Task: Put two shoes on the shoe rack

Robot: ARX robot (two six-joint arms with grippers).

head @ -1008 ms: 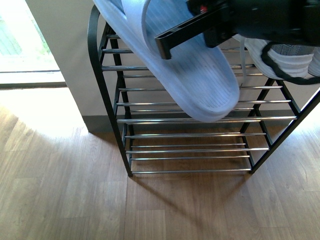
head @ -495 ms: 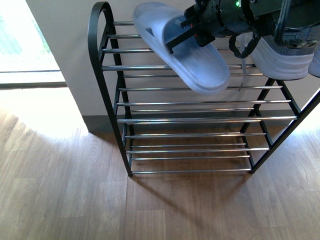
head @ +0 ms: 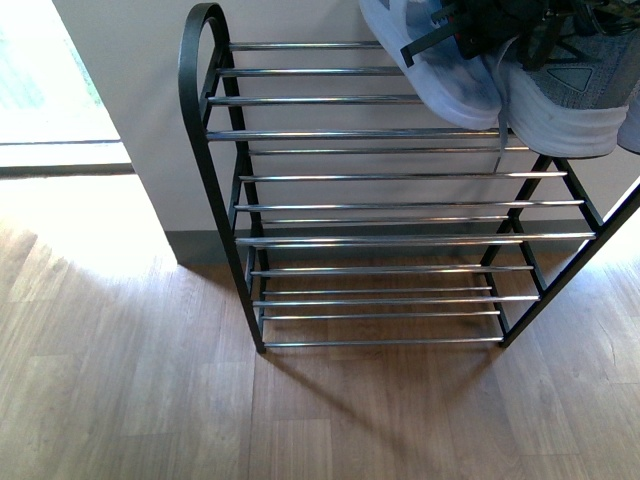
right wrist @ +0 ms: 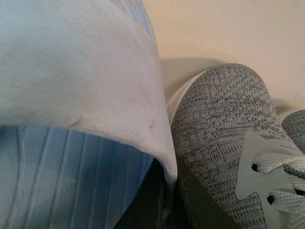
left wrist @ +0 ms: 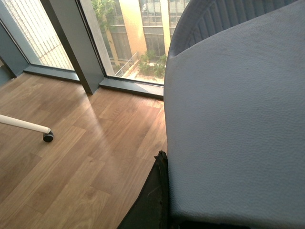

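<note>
— Where's the pale blue slide (head: 440, 70)?
— On the shoe rack's (head: 215, 190) top chrome rods, touching the grey knit sneaker (head: 560, 95); the right gripper (head: 455, 30) is clamped on its strap.
— And the left?
— It also grips a blue slide (left wrist: 238, 124); next, I judge, the right lets go; the left places.

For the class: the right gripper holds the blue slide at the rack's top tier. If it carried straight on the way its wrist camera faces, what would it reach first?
Probably the wall behind the shoe rack; the grey sneaker lies just beside that line. Depth is unclear.
</note>
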